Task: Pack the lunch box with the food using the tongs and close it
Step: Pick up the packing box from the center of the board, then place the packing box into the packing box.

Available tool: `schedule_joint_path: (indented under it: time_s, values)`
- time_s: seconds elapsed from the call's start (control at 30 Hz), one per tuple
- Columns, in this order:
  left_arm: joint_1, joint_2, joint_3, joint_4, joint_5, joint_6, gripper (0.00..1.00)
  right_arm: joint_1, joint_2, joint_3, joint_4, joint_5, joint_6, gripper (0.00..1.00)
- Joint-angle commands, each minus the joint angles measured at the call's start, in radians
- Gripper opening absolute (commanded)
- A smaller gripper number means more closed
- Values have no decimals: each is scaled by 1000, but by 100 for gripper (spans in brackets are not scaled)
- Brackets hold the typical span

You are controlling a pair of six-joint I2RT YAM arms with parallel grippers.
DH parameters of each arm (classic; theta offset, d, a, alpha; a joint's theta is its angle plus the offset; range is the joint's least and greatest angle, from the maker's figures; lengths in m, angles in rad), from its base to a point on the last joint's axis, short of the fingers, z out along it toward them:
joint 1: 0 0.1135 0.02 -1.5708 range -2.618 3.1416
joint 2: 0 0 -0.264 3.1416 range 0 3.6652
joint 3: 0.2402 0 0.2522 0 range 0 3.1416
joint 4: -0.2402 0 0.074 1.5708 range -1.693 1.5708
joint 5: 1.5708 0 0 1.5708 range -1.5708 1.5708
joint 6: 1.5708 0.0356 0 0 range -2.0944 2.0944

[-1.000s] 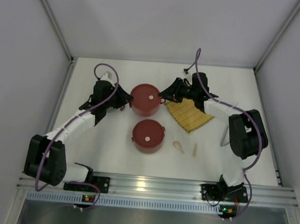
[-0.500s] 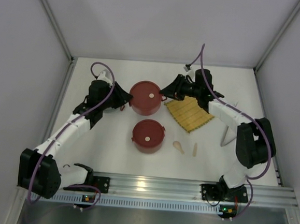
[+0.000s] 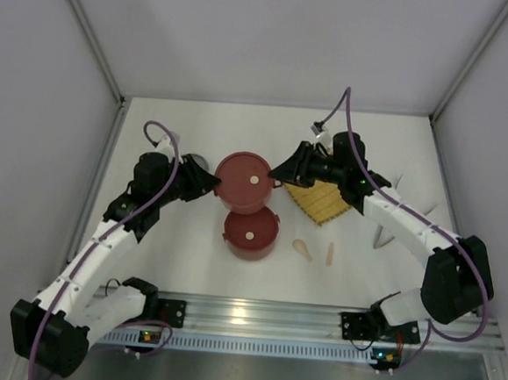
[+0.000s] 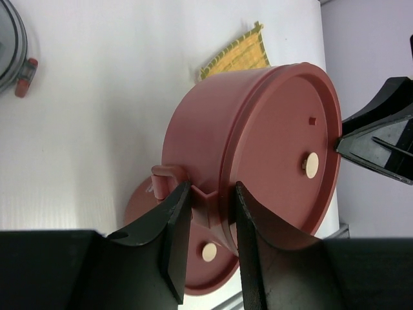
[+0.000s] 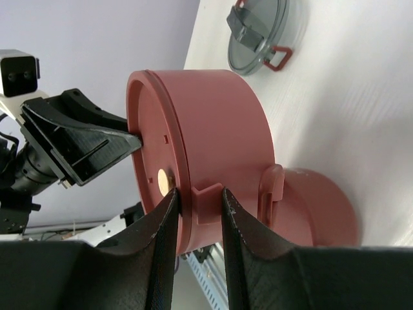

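The lunch box is in two lidded maroon tiers. The upper tier hangs above the table, its near edge overlapping the lower tier, which stands on the table. My left gripper is shut on the upper tier's left side handle. On the opposite side, my right gripper is shut on the other handle. The tongs lie at the right, mostly hidden under my right arm. No food shows in any view.
A yellow woven mat lies right of the tiers. A small beige spoon and a stick lie near the front. A grey lid with red clips rests behind my left gripper.
Both arms have carried the upper tier up and toward the near side, so it now overlaps the lower tier. Both grips are unchanged.
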Motion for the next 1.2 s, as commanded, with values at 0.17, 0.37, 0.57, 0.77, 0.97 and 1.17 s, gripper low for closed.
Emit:
schedule_joint_path:
  time_s: [0.17, 0.37, 0.57, 0.77, 0.97, 1.17]
  values:
    - [-22, -161, -66, -62, 78, 18, 0, 73, -146, -95, -66, 89, -25, 0]
    - [-33, -217, -92, -108, 106, 15, 0, 108, -201, -147, -110, 134, -26, 0]
    - [-45, -234, -104, -142, 119, 19, 0, 123, -235, -197, -132, 154, -25, 0]
    - [-59, -233, -130, -139, 135, 18, 0, 127, -261, -225, -168, 174, -39, 0]
    - [-85, -213, -141, -128, 130, 19, 0, 125, -272, -250, -184, 195, -49, 1]
    - [-129, -191, -130, -117, 107, 13, 0, 125, -266, -239, -207, 232, -71, 1]
